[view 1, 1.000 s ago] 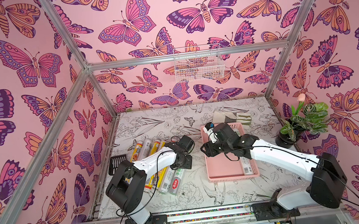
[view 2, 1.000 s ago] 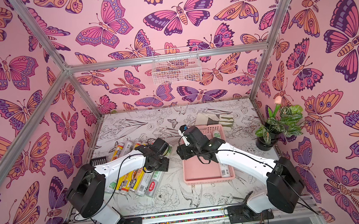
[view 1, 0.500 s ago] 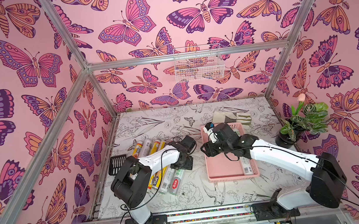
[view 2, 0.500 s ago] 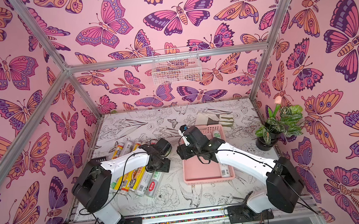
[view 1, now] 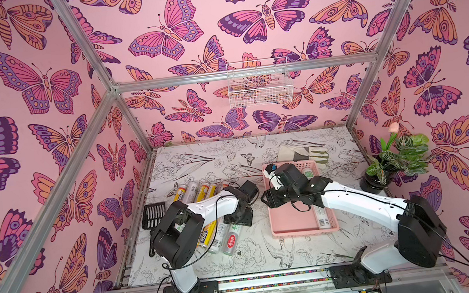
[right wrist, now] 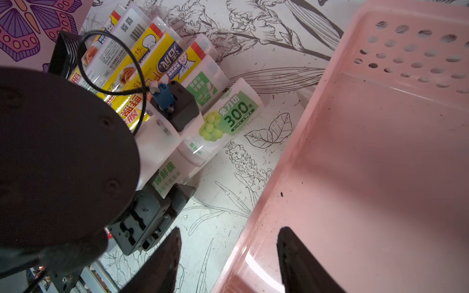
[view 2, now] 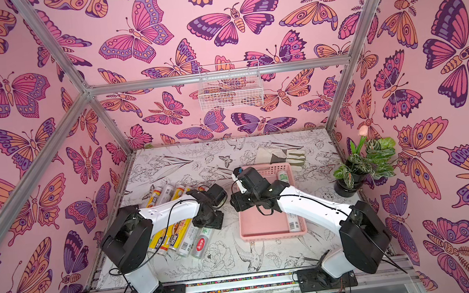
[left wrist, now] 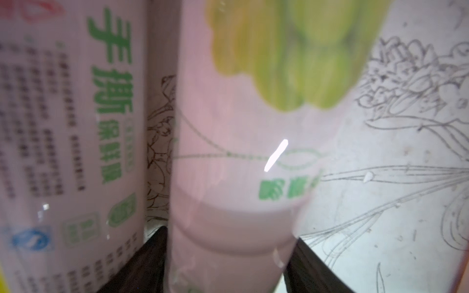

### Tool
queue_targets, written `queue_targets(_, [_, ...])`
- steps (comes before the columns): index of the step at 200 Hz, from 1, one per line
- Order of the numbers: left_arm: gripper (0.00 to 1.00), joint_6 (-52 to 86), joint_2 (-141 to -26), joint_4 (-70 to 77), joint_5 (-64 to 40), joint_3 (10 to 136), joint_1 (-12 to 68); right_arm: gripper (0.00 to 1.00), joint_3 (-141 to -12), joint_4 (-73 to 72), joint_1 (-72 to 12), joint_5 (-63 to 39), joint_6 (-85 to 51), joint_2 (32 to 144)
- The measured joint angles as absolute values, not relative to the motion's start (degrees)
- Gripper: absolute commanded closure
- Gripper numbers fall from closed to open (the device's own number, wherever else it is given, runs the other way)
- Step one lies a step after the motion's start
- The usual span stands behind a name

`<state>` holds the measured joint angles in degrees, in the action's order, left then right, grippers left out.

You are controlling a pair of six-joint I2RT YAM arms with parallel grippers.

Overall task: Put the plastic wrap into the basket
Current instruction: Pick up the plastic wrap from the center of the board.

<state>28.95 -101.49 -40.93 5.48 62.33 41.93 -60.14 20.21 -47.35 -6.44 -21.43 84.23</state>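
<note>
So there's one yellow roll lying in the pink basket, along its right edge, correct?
No. The roll in the basket is whitish-clear with green print, not yellow. It does lie along the right edge, as both top views show.

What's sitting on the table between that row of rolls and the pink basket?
Nothing. The right wrist view shows only bare flower-printed table between the nearest plastic wrap roll and the pink basket.
</note>
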Motion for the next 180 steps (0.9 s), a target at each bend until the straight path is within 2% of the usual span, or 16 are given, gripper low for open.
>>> queue_targets(28, [0.34, 28.95, -101.51, -41.36, 5.65, 62.39, 42.04, 0.36, -59.9, 20.21, -47.33, -5.91, -21.41, 84.12])
queue_targets(101, [0.62, 28.99, -101.14, -42.65, 5.5, 63.92, 44.01, 0.36, -58.15, 20.23, -47.33, -4.29, -21.41, 82.0])
queue_targets(180, [0.68, 30.11, -88.97, -43.48, 3.97, 68.82, 45.04, 0.36, -52.73, 19.2, -45.82, 2.96, -23.59, 71.64])
